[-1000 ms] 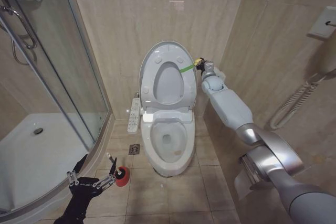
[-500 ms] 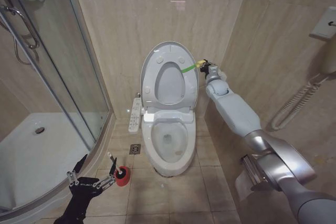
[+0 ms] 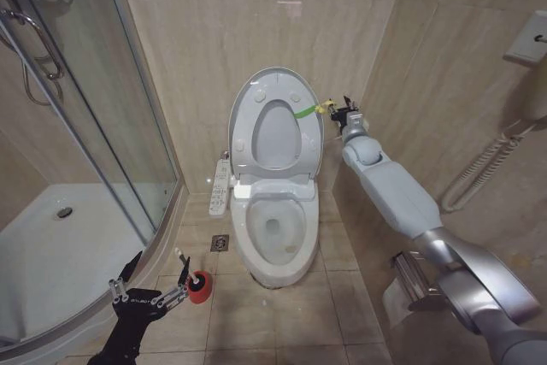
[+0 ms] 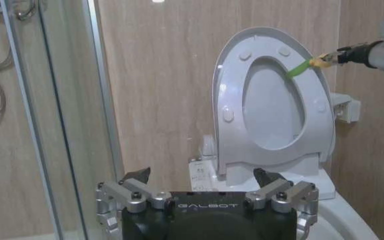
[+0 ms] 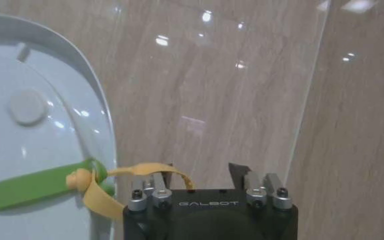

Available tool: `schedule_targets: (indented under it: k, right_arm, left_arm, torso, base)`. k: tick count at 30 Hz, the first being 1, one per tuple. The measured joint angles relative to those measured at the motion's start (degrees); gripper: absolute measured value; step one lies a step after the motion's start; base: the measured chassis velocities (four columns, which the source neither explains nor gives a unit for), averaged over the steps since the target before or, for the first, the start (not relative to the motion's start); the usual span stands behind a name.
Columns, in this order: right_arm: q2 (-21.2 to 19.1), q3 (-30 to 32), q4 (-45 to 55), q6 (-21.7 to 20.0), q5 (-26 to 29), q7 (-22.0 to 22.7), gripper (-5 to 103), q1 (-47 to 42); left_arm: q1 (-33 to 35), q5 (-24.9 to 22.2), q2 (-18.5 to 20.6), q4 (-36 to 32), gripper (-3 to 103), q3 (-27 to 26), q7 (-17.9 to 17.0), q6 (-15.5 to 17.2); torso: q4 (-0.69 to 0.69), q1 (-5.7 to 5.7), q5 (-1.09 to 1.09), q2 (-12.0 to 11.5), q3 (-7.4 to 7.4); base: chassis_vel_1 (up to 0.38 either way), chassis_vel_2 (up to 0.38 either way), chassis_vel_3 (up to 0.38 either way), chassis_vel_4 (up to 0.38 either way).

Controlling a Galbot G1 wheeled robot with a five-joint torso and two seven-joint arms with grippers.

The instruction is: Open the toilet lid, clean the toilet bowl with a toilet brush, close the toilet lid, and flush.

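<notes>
1. Since a second ago, the right gripper (image 3: 345, 109) has drawn back from the toilet lid (image 3: 275, 121), fingers parted, a loose yellow loop of the lid's band (image 5: 115, 175) beside them.
2. That lid stands upright against the wall, above the toilet bowl (image 3: 273, 241).
3. Left gripper (image 3: 147, 290) hangs low, fingers spread and empty, near the toilet brush (image 3: 185, 267) in its red holder (image 3: 198, 288).
</notes>
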Motion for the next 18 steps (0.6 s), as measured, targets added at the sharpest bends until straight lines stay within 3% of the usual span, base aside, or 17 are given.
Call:
schedule_targets:
  k: [1, 8, 9, 16, 17, 18]
  right_arm:
    - [-0.25, 0.34, 1.13, -0.22, 0.19, 0.13, 63, -0.65]
    - [-0.90, 1.85, 5.94, -1.41, 1.00, 1.25, 63, -3.50]
    - [-1.02, 2.05, 6.47, -1.49, 1.01, 1.37, 90, -3.94]
    - [-2.35, 3.31, 9.81, -1.98, 1.29, 1.61, 90, -6.82]
    - [-2.80, 3.67, 10.72, -2.08, 1.41, 1.62, 100, -7.59]
    - [-3.15, 3.97, 11.34, -2.14, 1.49, 1.62, 100, -8.21]
  left_arm:
    - [0.00, 0.00, 0.00, 0.00, 100, 0.00, 0.00, 0.00]
    - [0.00, 0.00, 0.00, 0.00, 100, 0.00, 0.00, 0.00]
    - [0.00, 0.00, 0.00, 0.00, 100, 0.00, 0.00, 0.00]
    - [0.00, 0.00, 0.00, 0.00, 100, -0.01, 0.00, 0.00]
    - [0.00, 0.00, 0.00, 0.00, 100, 0.00, 0.00, 0.00]
    - [0.00, 0.00, 0.00, 0.00, 100, 0.00, 0.00, 0.00]
  torso:
    - [-0.01, 0.00, 0.00, 0.00, 0.00]
    - [0.00, 0.00, -0.01, 0.00, 0.00]
    - [0.01, 0.00, -0.01, 0.00, 0.00]
    - [-0.01, 0.00, 0.00, 0.00, 0.00]
    - [0.00, 0.00, 0.00, 0.00, 0.00]
    - [0.01, 0.00, 0.00, 0.00, 0.00]
  base:
    - [0.000, 0.000, 0.000, 0.000]
    - [0.000, 0.000, 0.000, 0.000]
    - [0.000, 0.000, 0.000, 0.000]
    - [0.000, 0.000, 0.000, 0.000]
    - [0.000, 0.000, 0.000, 0.000]
    - [0.000, 0.000, 0.000, 0.000]
